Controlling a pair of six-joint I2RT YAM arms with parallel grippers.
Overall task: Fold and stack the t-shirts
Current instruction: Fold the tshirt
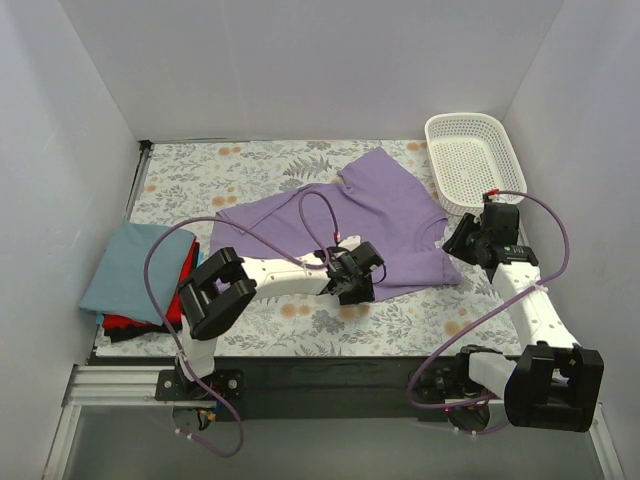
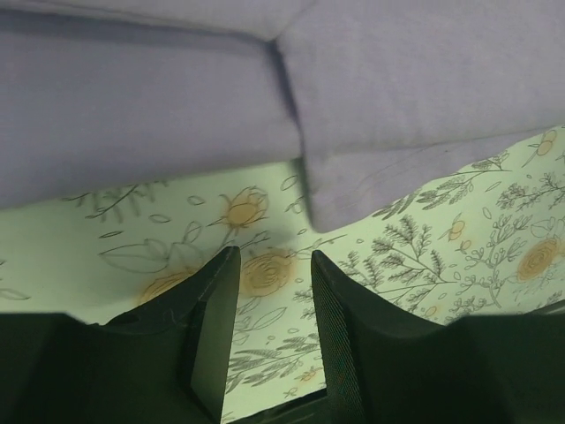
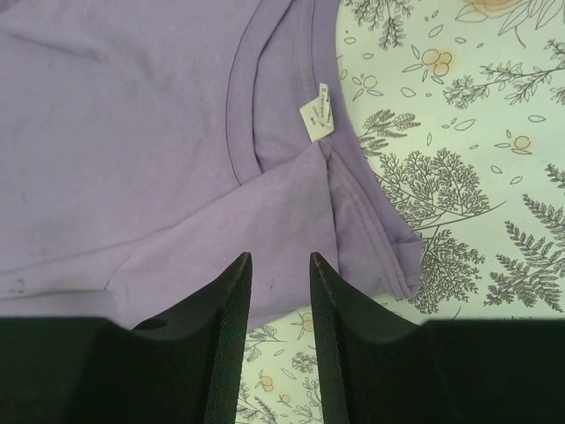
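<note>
A lilac-purple t-shirt (image 1: 350, 225) of soft, matte knit lies spread across the middle of the worktop (image 1: 230, 175), which wears a pale cover printed with grey ferns and orange flowers. Its shape is irregular: one part is folded over, and in the left wrist view the cloth shows as doubled layers with a rounded fold edge. The right wrist view shows its ribbed collar (image 3: 243, 106) with a small white label (image 3: 318, 113) sewn inside, and a stitched sleeve hem at the right.

At the left edge sits a pile of folded shirts, the dusty blue-grey t-shirt (image 1: 135, 270) on top, the red t-shirt (image 1: 150, 320) beneath it and the black t-shirt (image 1: 125, 335) peeking out at the near side.

A white plastic mesh basket (image 1: 470, 160), rectangular with rounded corners, stands at the far right, just beyond the lilac shirt's right edge.

The left gripper (image 2: 272, 265) has its ridged black fingers slightly apart over the bare floral cover, just near of the shirt's hem. The right gripper (image 3: 278, 265) is likewise parted, poised over the lilac cloth near the collar.
</note>
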